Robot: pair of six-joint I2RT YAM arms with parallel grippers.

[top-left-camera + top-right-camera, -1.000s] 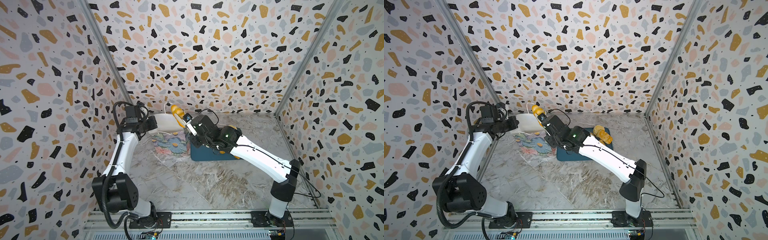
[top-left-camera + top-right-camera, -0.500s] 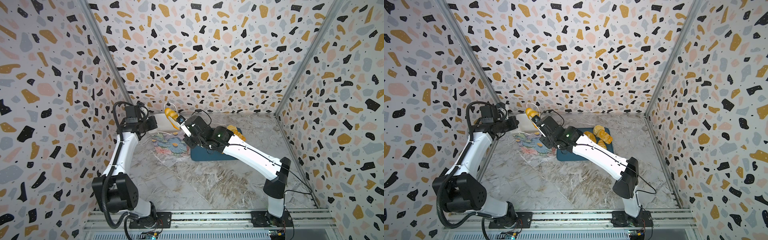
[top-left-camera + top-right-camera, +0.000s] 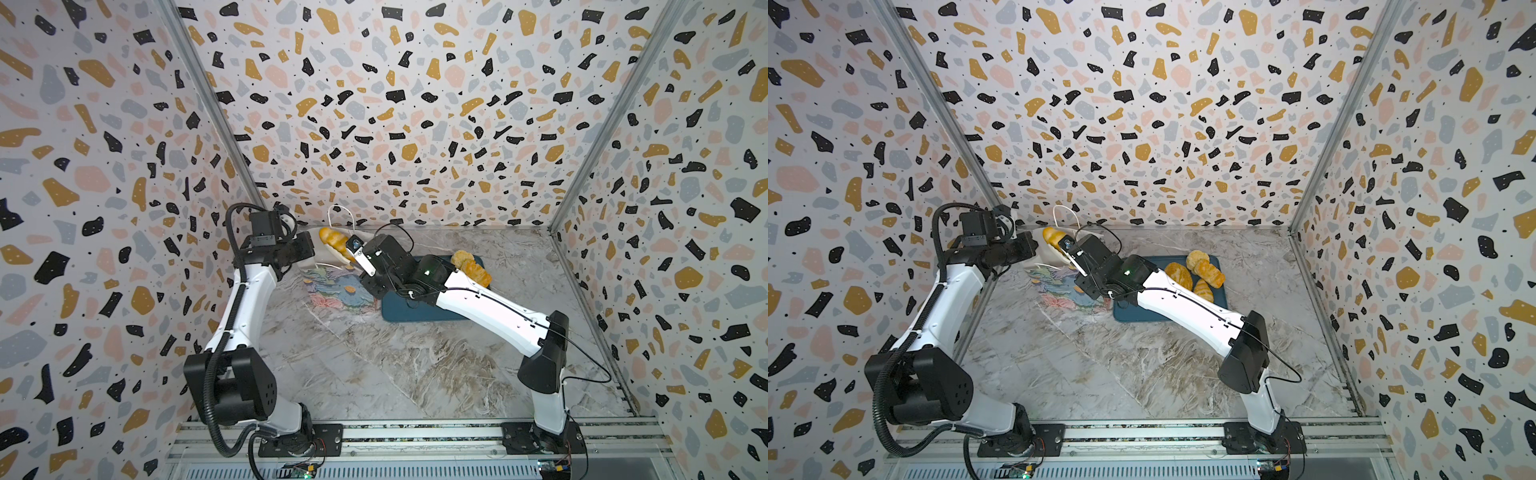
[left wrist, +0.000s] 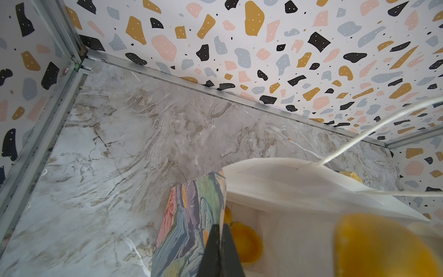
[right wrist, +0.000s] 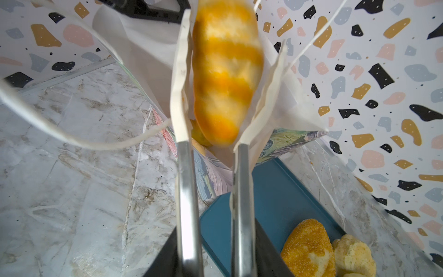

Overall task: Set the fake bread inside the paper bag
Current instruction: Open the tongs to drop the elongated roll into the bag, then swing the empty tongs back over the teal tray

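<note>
The paper bag (image 3: 332, 286) (image 3: 1059, 286) stands at the back left with its white mouth tilted open. My left gripper (image 3: 309, 249) (image 4: 221, 230) is shut on the bag's rim, flowered outside (image 4: 191, 215) on one side and white inside on the other. My right gripper (image 3: 345, 253) (image 5: 235, 28) is over the bag mouth with its jaws parted. A striped fake bread roll (image 3: 332, 240) (image 3: 1052, 236) (image 5: 226, 72) lies blurred between its fingers (image 5: 182, 84), with gaps at its sides. An orange bun (image 4: 244, 242) lies inside the bag.
A dark-blue tray (image 3: 1133, 316) (image 5: 275, 191) lies right of the bag under my right arm. It carries a seeded loaf (image 3: 1179, 276) (image 5: 306, 247), a pale bumpy bun (image 3: 1196, 257) (image 5: 352, 256) and two striped rolls (image 3: 1210, 274). The back wall is close behind the bag.
My right gripper carried the striped roll a little left and down over the bag mouth, and its jaws have parted. The left arm has not moved.
</note>
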